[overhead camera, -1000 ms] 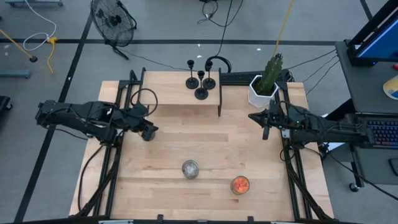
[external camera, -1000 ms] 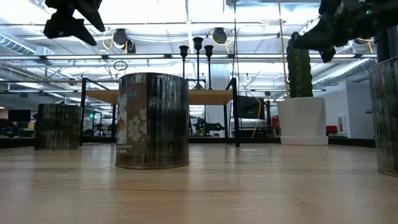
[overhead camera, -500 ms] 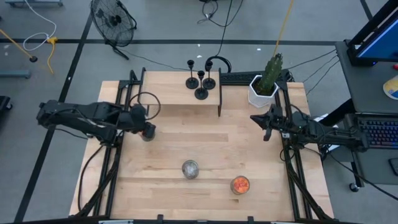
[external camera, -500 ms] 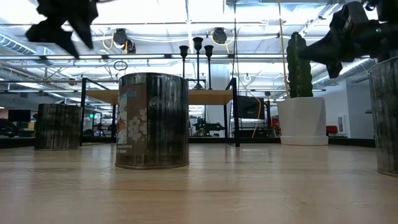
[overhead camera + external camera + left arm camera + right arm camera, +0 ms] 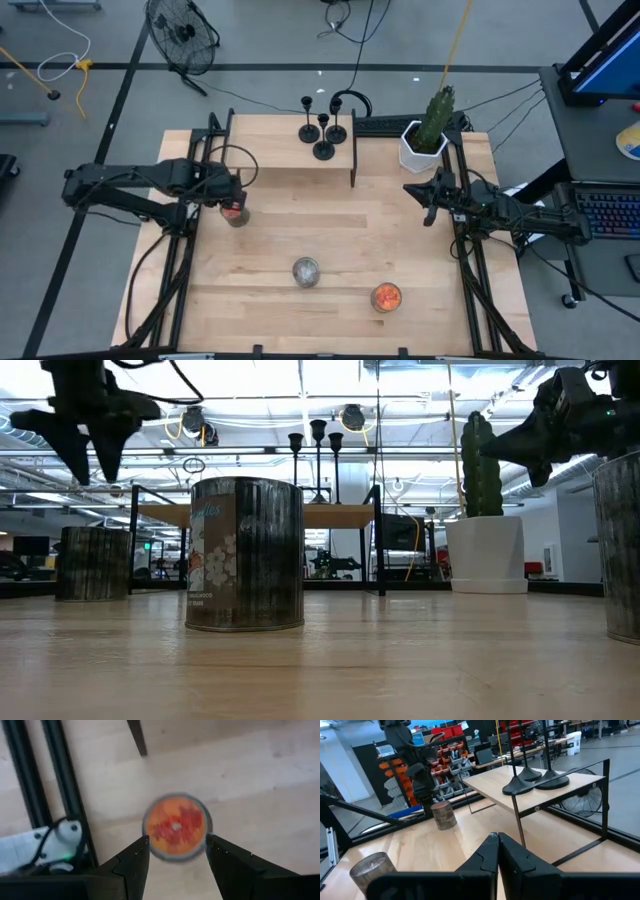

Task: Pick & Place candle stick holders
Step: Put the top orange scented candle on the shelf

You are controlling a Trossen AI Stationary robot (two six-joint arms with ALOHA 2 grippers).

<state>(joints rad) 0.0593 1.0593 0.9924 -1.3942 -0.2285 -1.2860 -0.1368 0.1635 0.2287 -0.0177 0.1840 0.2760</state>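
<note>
Three black candle stick holders (image 5: 323,133) stand on their disc bases on a raised wooden shelf (image 5: 275,152) at the table's far middle. They also show in the low view (image 5: 318,432), and three bases show in the right wrist view (image 5: 536,782). My left gripper (image 5: 232,204) is open and points down over an orange-filled jar (image 5: 175,826) near the left edge. Its fingers (image 5: 134,857) stand on either side of the jar, above its top and clear of it. My right gripper (image 5: 425,203) is shut and empty, in the air at the right, in front of the cactus pot.
A silver can (image 5: 306,271) and a second orange-filled jar (image 5: 386,296) stand near the front middle. A cactus in a white pot (image 5: 422,145) stands at the far right. The shelf has thin black legs (image 5: 353,160). Bare wood lies between the shelf and the can.
My left gripper has tipped to point straight down and has come down over the orange-filled jar at the left. My right gripper has sunk a little. The jar and the holders have stayed put.
</note>
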